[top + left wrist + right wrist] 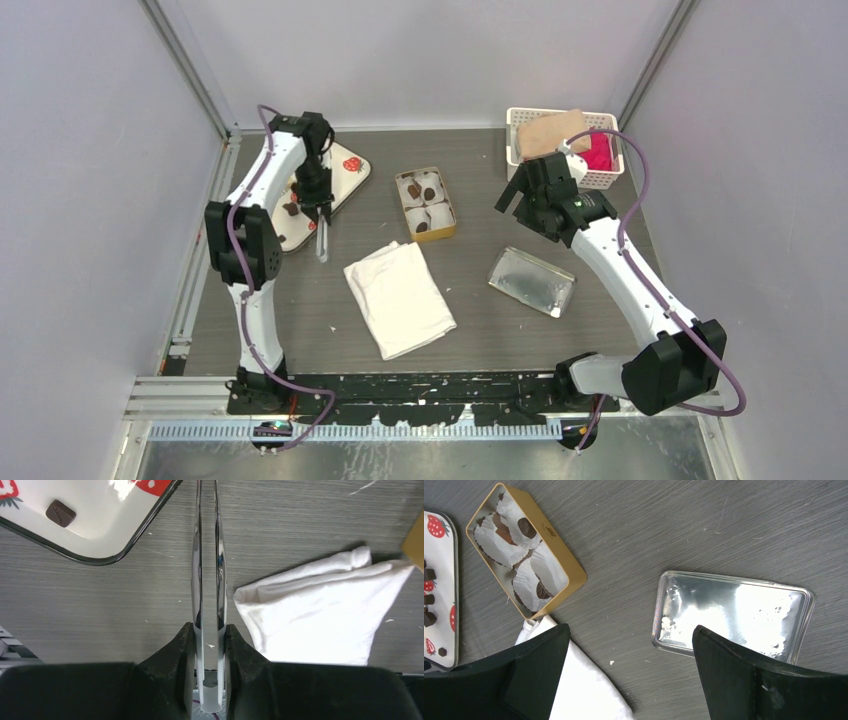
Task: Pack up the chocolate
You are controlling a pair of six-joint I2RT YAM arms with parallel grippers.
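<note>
1. The left gripper [210, 636] is clamped nearly shut on a pair of metal tongs [196, 580], whose two arms run almost together. Their tips pass out of the wrist view, so whether they grip anything cannot be told.
2. The tongs are held about level over the bare grey table [480, 330], between a white strawberry-print tray [100, 540] and a folded white cloth [320, 615].
3. Chocolate [60, 513] lies loose on that tray, near the tongs. More pieces sit in white paper cups [499, 550] inside a gold tin [569, 565] on the far side of the cloth.
4. The right gripper [631, 635] hangs with its jaws spread wide, holding nothing, above the table between the tin and a silver lid [731, 612] that lies flat.
5. The cloth lies between the two grippers, one corner just beside the tin.
6. A white basket [512, 140] stands at the far right of the table, beyond the right gripper and well apart from the tray.
</note>
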